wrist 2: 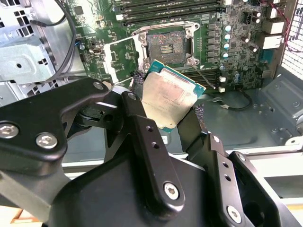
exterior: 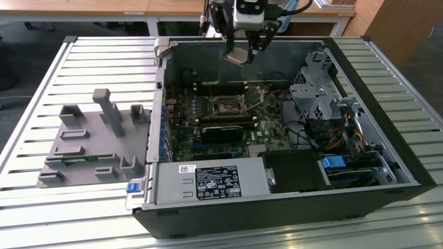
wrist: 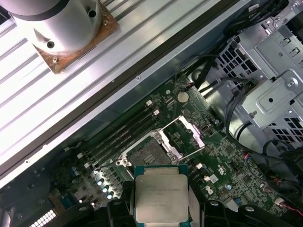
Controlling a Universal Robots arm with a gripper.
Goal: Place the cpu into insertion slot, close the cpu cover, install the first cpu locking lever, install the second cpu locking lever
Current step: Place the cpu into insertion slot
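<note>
My gripper hangs above the rear of the open computer case, shut on the cpu, a thin square chip with a pale metal face. Both wrist views show the cpu between the black fingers, clear of the board. The insertion slot is a square socket with a dark centre, lying below the chip on the green motherboard. Its metal cover stands swung open beside it.
The black case has tall walls all round. Inside are a silver drive cage, cables, a black heatsink block and a power supply. A grey fixture sits on the slatted table at the exterior view's left.
</note>
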